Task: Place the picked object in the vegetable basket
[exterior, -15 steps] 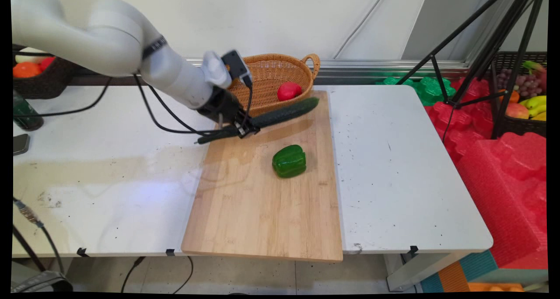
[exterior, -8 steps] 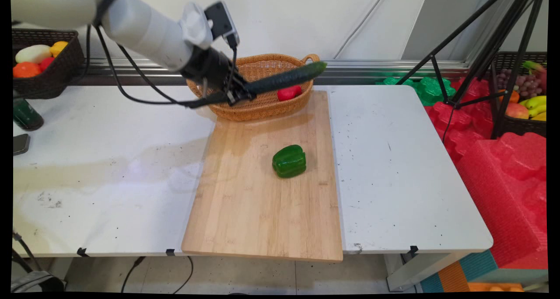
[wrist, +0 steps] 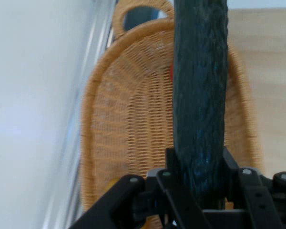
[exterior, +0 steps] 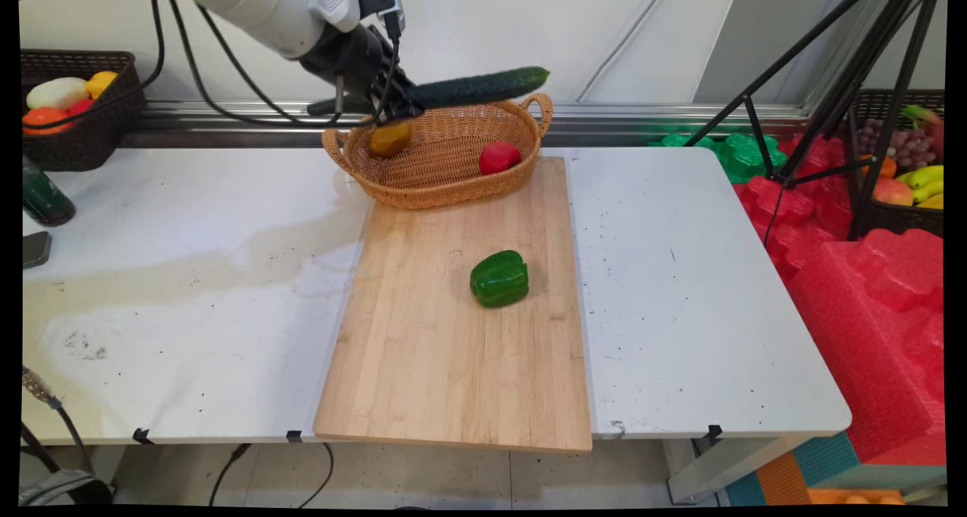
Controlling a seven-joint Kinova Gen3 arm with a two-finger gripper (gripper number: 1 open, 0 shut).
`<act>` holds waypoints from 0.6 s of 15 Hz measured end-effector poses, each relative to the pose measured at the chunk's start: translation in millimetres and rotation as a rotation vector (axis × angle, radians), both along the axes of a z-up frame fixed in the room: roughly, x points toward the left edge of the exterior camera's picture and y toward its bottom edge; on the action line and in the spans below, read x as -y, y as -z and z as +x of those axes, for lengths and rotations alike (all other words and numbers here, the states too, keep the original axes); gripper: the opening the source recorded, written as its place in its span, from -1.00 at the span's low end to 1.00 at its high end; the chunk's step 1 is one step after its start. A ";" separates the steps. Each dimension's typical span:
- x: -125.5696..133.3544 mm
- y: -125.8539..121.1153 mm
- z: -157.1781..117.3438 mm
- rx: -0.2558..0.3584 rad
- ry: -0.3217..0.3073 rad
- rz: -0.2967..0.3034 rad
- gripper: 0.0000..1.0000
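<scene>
The gripper (exterior: 394,109) is clamped around the middle part of a dark green cucumber (exterior: 480,88), holding it level in the air over the wicker basket (exterior: 446,181) at the table's far side. A red fruit (exterior: 498,157) and a yellow-brown one (exterior: 390,139) lie in the basket, and a green pepper (exterior: 499,278) sits on the wooden board (exterior: 423,373) nearer.

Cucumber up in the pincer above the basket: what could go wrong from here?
1. The pincer clamps the long dark green cucumber nearer its middle, so a length juts out unsupported on each side; it might pivot or slip.
2. Released here, it is likely longer than the oval woven wicker basket, and could bridge the rim or tip out onto the bamboo cutting board.
3. It may land on the round red fruit or the yellow-brown fruit inside.
</scene>
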State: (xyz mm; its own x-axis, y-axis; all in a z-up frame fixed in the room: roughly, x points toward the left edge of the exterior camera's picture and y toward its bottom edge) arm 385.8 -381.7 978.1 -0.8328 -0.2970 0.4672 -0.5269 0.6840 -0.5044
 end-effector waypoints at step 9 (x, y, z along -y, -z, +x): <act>79.8 7.0 27.1 0.199 0.027 -0.008 -1.00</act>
